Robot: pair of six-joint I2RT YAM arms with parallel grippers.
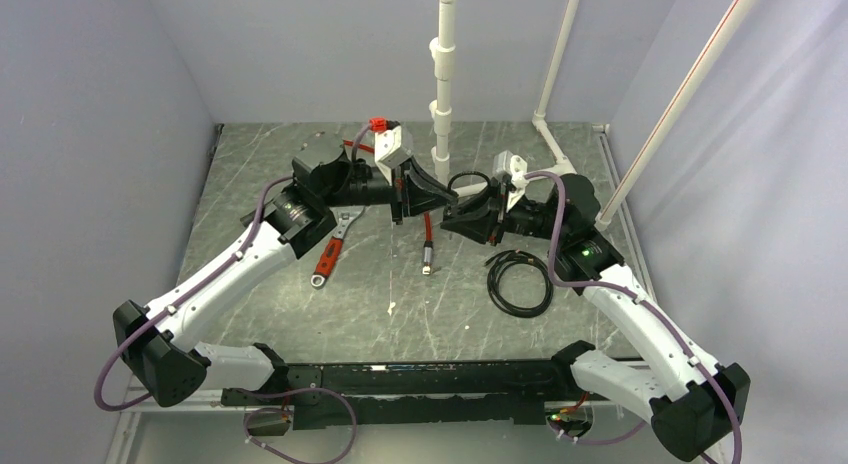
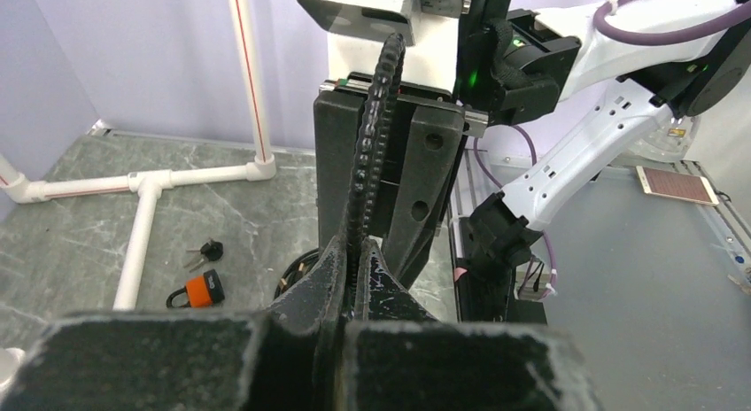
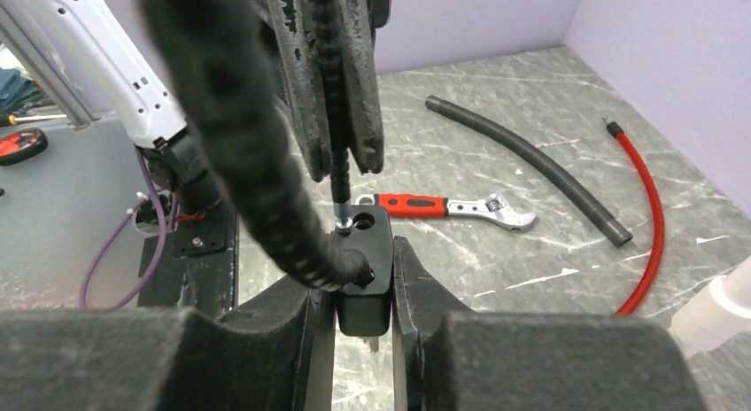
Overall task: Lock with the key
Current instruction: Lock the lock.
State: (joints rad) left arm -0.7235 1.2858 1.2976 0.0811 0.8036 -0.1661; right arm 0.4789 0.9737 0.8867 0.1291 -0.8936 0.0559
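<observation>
Left arm (image 1: 225, 274): up from base at lower left of overhead view, elbow bent, forearm angled toward centre back, wrist turned right. Right arm (image 1: 625, 304): mirrored from lower right, elbow near right wall, wrist turned left. Tool tips facing each other, nearly meeting over centre of tabletop (image 1: 250, 159), raised off it

Left tool (image 2: 352, 260): clenched on ribbed black cable (image 2: 367, 163), pinched between both fingers; cable running from the tips up frame centre toward the opposite wrist

Right tool (image 3: 359, 283): grasping black lock block (image 3: 363, 243), one pad on each side, block upright, round hole in top face. Thick run of cable curving out of block's left side toward upper left of right wrist frame. Thin end held from above by the other tool, metal tip at block top beside the hole; seated or not, cannot tell

Key (image 2: 210, 249): lower left of left wrist frame, flat on tabletop, black head, well apart from both tools, untouched. Orange padlock (image 2: 198, 290) just below it, near but apart. White pipe (image 2: 137, 243) T-piece just left of both

Elsewhere: wrench (image 3: 443, 206), red handle, right of centre in right wrist frame; grey corrugated hose (image 3: 531, 163) and red hose (image 3: 658, 221) beyond, toward upper right. Coiled black cable (image 1: 508, 257) lower right of centre in overhead view, beside right forearm
</observation>
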